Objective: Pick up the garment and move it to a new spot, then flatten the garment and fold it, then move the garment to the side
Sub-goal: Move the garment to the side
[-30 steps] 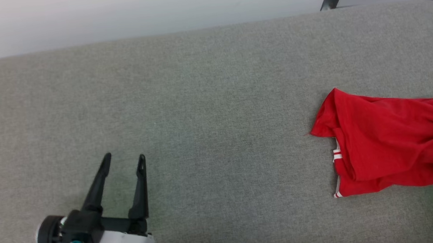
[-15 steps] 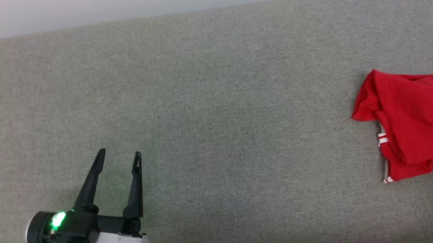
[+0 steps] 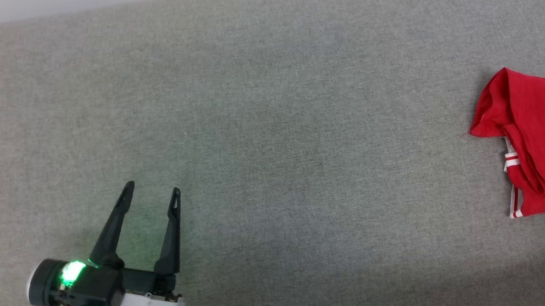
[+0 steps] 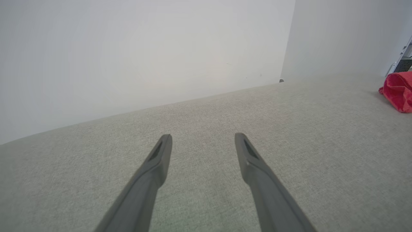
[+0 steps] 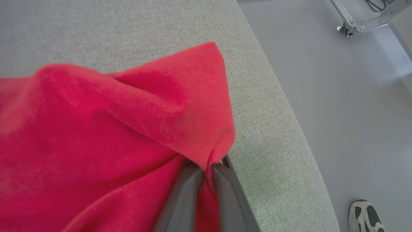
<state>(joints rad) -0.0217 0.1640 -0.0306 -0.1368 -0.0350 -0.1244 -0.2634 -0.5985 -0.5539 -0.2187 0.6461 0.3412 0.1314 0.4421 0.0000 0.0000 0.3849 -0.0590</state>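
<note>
Only a thin fold of the shirt (image 5: 112, 129) sits pinched in the right hand (image 5: 210, 167), so dragging could slip it free; the left hand (image 3: 153, 188) gapes empty.

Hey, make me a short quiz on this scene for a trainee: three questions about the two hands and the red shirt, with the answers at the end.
1. True or false: the left hand is shut on the garment.
2. What does the right hand pinch? A: a fold of the garment. B: a white towel. C: nothing.
3. Fill in: in the head view, the garment lies toward the ___ side of the grey padded surface.
Key: 1 false, since the left hand is open and well apart from the garment. 2 A. 3 right.
</note>
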